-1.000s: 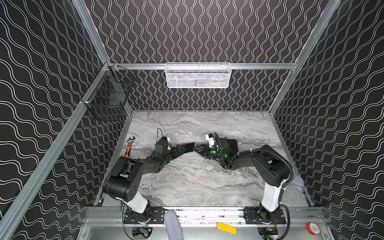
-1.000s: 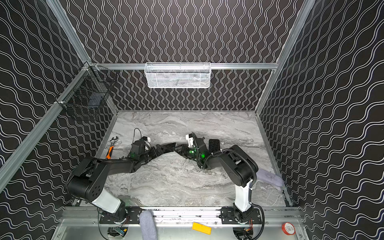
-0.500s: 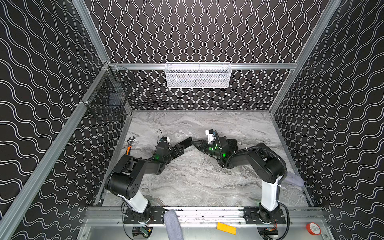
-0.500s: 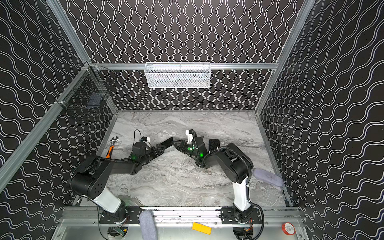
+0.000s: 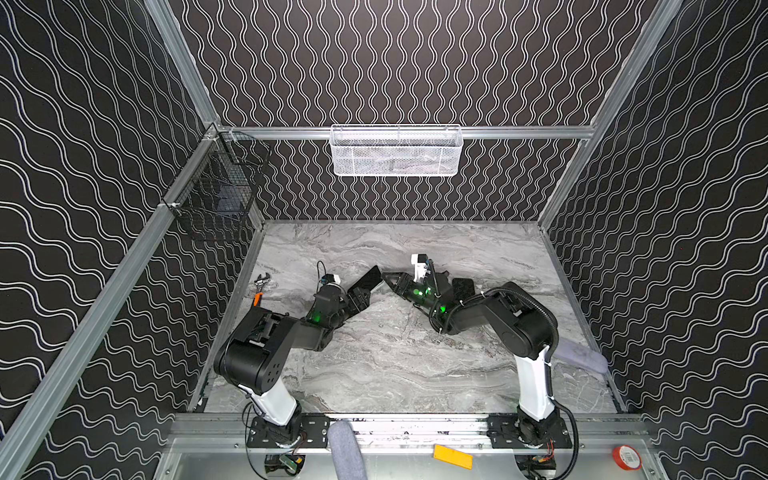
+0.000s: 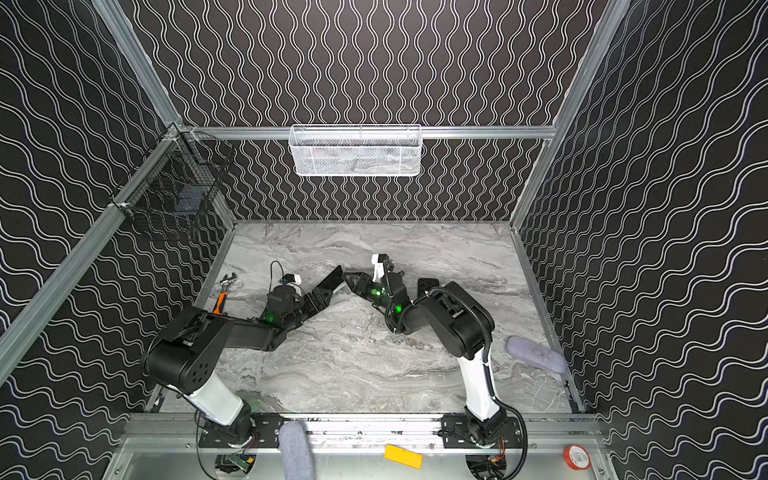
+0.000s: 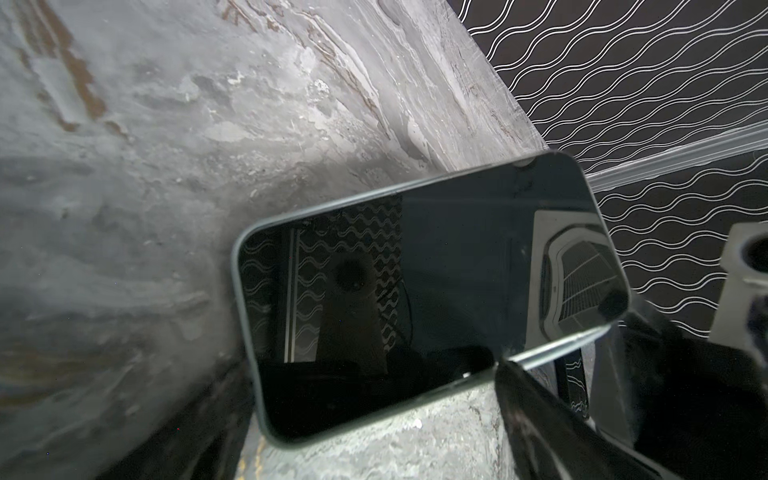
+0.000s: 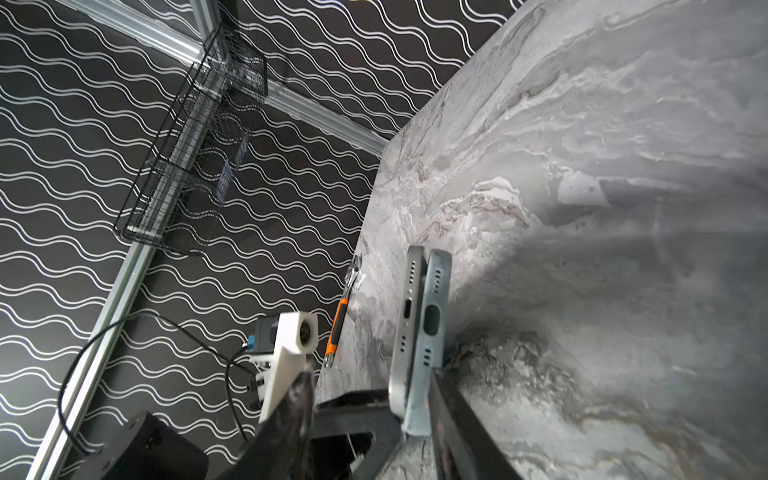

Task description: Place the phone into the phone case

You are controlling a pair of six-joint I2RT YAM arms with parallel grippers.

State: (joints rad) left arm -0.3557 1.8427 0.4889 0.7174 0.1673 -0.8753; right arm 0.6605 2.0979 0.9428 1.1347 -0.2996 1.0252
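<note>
**A:** Since a second ago the phone's far end has tipped higher off the table [image 5: 395, 357]. The right gripper [image 5: 388, 277] has moved along with that raised end, its jaws easing a little wider.

**B:** Who has hold of the phone now?

**A:** The left one. Its jaws stand almost as wide as they go, clamped across the phone's near end. The free end juts out ahead of its fingertips, right up to the right gripper's tips. The right gripper is about half open and grips nothing. In its wrist view one finger [image 8: 457, 415] lies just beside the phone case [image 8: 433, 316], while the other [image 8: 291, 415] stands well apart from the phone.

**B:** So the case is on?

**A:** On the phone's back, but not home. Straight ahead of the right gripper the two port ends show side by side, with the phone's end outside the case's end wall.

**B:** Which step, then?

**A:** Seating, I'd judge: that last end needs pressing in. The next move calls for the right jaws to close squarely over screen and case back while the left holds steady. A skewed pinch could peel the case off.

**B:** And the dark flat thing [image 5: 463, 286] behind the right gripper's wrist?

**A:** I can't tell what it is.
</note>
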